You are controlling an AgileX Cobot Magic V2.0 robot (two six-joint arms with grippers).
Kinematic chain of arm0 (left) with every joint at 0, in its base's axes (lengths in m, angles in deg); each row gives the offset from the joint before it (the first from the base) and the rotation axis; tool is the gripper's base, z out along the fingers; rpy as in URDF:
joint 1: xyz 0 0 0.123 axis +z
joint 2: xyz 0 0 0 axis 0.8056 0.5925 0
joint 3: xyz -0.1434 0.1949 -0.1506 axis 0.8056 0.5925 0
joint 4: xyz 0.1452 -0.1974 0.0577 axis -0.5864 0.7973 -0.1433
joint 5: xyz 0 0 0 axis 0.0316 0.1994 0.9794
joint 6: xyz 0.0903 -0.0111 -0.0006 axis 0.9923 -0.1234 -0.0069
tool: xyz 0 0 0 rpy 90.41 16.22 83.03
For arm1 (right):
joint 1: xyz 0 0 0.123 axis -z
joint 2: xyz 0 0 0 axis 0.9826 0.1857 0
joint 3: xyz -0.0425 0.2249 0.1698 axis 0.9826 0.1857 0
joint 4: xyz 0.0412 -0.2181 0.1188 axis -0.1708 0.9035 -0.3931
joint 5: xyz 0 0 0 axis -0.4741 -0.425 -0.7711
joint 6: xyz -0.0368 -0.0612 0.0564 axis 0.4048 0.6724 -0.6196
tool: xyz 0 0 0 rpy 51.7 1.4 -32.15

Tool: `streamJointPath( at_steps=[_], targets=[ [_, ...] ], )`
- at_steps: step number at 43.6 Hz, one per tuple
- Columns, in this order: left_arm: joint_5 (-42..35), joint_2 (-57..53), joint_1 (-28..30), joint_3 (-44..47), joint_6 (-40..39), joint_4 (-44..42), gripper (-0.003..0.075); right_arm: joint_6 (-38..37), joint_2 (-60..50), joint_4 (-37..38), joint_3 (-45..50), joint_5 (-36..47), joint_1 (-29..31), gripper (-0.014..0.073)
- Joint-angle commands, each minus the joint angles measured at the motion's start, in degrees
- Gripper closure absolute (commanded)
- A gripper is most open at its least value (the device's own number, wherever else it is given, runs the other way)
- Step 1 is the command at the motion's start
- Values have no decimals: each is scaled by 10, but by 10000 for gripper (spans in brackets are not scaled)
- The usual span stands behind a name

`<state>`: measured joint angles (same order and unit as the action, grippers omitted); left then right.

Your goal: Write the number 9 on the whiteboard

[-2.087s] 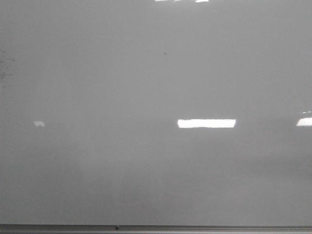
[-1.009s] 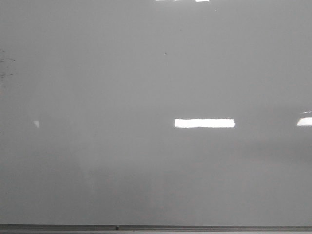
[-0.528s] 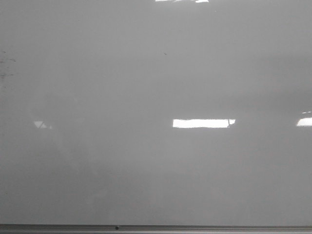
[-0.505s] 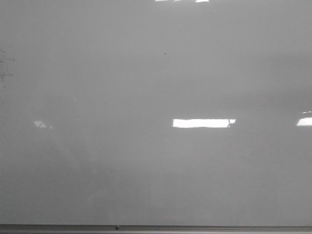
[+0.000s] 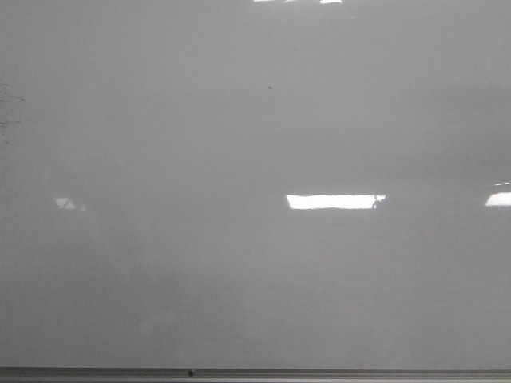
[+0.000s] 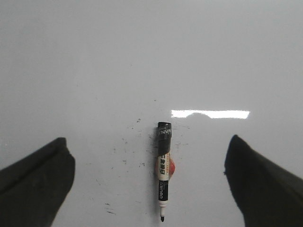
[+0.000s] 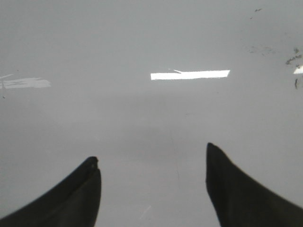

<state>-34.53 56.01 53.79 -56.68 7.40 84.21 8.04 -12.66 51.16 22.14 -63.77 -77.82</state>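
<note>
The whiteboard (image 5: 255,279) fills the front view, glossy grey with bright light reflections and its frame edge (image 5: 319,373) along the bottom. No number 9 shows on it in any view. In the left wrist view a black and white marker (image 6: 163,170) lies uncapped on the board (image 6: 94,71), tip toward the camera, between the fingers of my open left gripper (image 6: 149,142), which hangs above it and does not touch it. My right gripper (image 7: 152,151) is open and empty over bare board (image 7: 151,118). Neither gripper shows in the front view.
Faint dark smudges mark the board at the far left (image 5: 9,108) and a small speck (image 5: 271,87) sits near the top middle. Small ink specks (image 6: 128,151) surround the marker. More smudges (image 7: 291,59) lie at the edge of the right wrist view.
The dim reflections of the arms on the board have shifted slightly, and the bright reflection's right end is now partly cut. The board's surface is unchanged.
</note>
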Motion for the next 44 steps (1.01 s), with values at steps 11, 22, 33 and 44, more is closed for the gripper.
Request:
streamJointPath(
  at_steps=[11, 22, 33, 44],
  targets=[
    [-12, 38, 1, -28, -6, 11, 110, 1, 10, -2, -21, 51, 3, 21],
    [18, 243, 1, -65, -1, 21, 110, 1, 10, -2, -21, 51, 3, 21],
    [43, 453, -55, -124, 0, 7, 110, 1, 10, -2, -21, 51, 3, 21],
    [-107, 597, -65, -149, 0, -2, 110, 1, 10, -2, -21, 51, 1, 21]
  ],
)
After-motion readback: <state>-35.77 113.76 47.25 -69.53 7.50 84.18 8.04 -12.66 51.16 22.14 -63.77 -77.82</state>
